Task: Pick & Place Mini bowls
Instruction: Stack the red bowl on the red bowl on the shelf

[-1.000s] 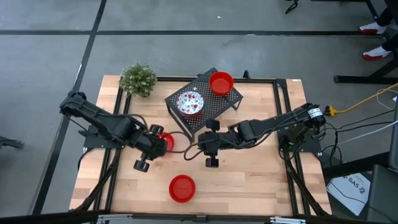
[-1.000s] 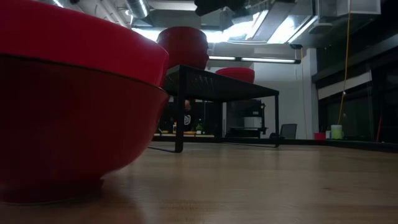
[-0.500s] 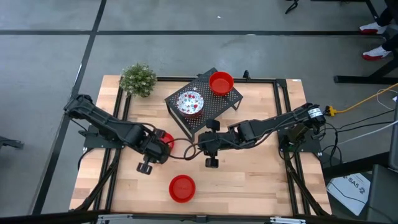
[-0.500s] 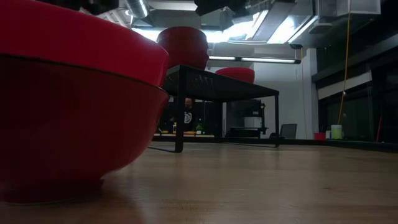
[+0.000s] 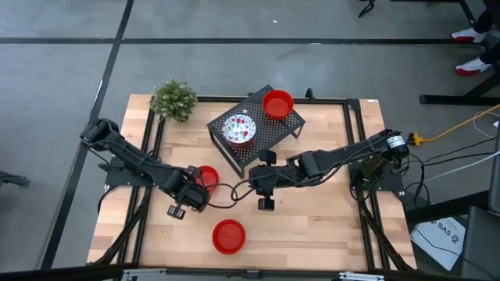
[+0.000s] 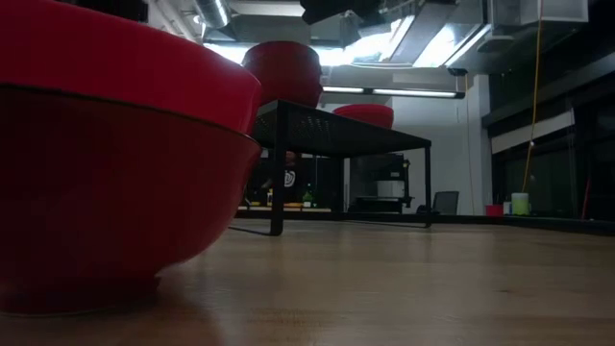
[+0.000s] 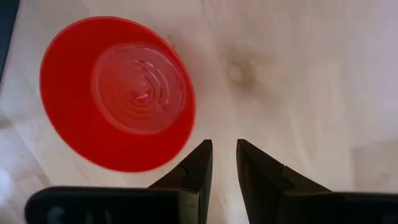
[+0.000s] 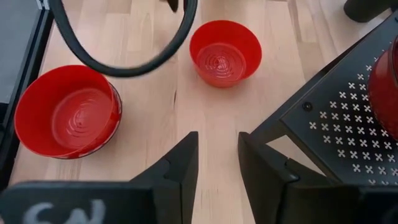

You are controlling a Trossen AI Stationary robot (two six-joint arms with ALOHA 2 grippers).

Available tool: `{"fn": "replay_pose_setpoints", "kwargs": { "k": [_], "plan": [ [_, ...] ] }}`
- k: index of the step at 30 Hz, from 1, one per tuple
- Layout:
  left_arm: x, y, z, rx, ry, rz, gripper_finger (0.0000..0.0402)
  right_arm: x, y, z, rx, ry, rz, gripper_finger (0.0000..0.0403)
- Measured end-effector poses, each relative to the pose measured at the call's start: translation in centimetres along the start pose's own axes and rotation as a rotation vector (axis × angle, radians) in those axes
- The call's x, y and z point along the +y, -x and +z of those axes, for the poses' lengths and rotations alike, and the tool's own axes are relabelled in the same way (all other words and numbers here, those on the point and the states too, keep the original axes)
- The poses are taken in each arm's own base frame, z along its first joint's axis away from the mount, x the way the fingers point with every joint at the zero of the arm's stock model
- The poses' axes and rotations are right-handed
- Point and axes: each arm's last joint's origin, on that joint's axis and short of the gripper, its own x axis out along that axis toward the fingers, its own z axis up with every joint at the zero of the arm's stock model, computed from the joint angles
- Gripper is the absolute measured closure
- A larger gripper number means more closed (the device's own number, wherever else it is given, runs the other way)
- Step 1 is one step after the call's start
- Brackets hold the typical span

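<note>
Two plain red mini bowls stand on their bases on the wooden table: one at mid-left (image 5: pixel 207 178) (image 7: pixel 118 93) (image 8: pixel 225 53), one by the near edge (image 5: pixel 228 236) (image 8: pixel 67 111) (image 6: pixel 115 163). A white bowl with red speckles (image 5: pixel 239 129) and another red bowl (image 5: pixel 277 103) sit on top of the black mesh rack (image 5: pixel 258 133). My left gripper (image 5: pixel 181 204) (image 7: pixel 224 158) hovers just near-left of the mid-left bowl, fingers a narrow gap apart, touching nothing. My right gripper (image 5: pixel 266 187) (image 8: pixel 217 146) waits in front of the rack, slightly open and empty.
A small green potted plant (image 5: pixel 173 99) stands at the far left corner. A black cable (image 8: pixel 124 62) loops over the table between the two arms. The rack's legs (image 6: pixel 279 173) stand on the far middle of the table. Bare wood lies to the right (image 5: pixel 328 226).
My left gripper has moved from above the mid-left red bowl toward the table's near edge and a little left, coming off the bowl. The bowl stays where it was. The right arm has kept still.
</note>
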Motion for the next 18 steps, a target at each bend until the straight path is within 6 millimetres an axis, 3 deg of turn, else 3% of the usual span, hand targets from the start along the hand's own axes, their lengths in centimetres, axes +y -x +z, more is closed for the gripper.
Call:
{"fn": "replay_pose_setpoints", "kwargs": {
  "k": [11, 18],
  "plan": [
    [0.0, -2.4, -1.0, 0.013, -0.018, 0.087, 0.0340, 0.0, 0.0, 0.0, 0.000, 0.000, 0.000, 0.0289],
    [0.0, -3.8, -0.7, -0.073, -0.007, 0.112, 0.0341, 0.0, 0.0, 0.0, 0.000, 0.000, 0.000, 0.0289]
  ]
}}
